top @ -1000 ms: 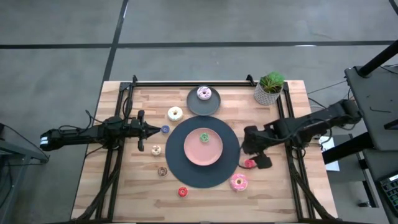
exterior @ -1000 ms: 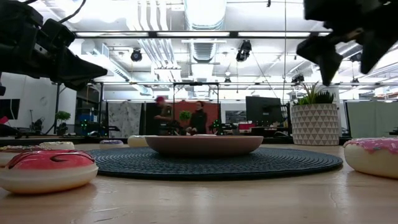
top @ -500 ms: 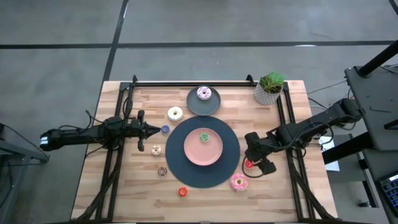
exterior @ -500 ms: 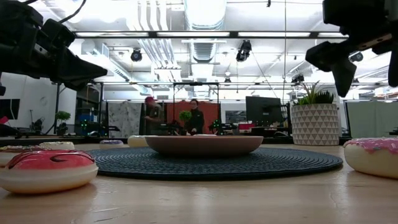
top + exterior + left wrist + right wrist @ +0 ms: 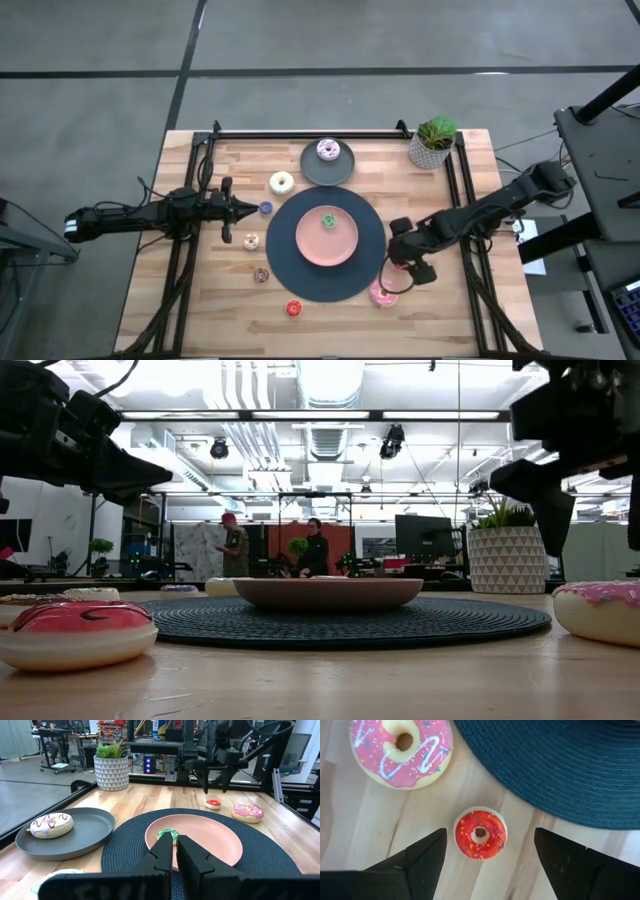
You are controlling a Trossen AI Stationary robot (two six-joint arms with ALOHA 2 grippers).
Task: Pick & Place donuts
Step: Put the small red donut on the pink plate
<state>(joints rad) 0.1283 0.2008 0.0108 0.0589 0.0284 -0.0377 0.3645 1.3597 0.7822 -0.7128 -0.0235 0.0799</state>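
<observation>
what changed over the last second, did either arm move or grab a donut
The right gripper swung in toward the mat's edge and now hangs open over the small red donut, beside the pink sprinkled donut. Nothing was gripped. The left gripper stayed shut and parked; no donut, nor the pink plate, moved.

A robotics lab or open workshop hall is shown. Exposed ceiling ducts (image 5: pixel 330 400) and hanging lights are seen above a grey concrete floor (image 5: pixel 300 40), and a monitor (image 5: pixel 420 538), desks and equipment racks (image 5: pixel 150 740) are set behind the wooden table (image 5: pixel 200 300). Two people (image 5: pixel 315 548) are seen standing at workstations far beyond the table's back edge.
</observation>
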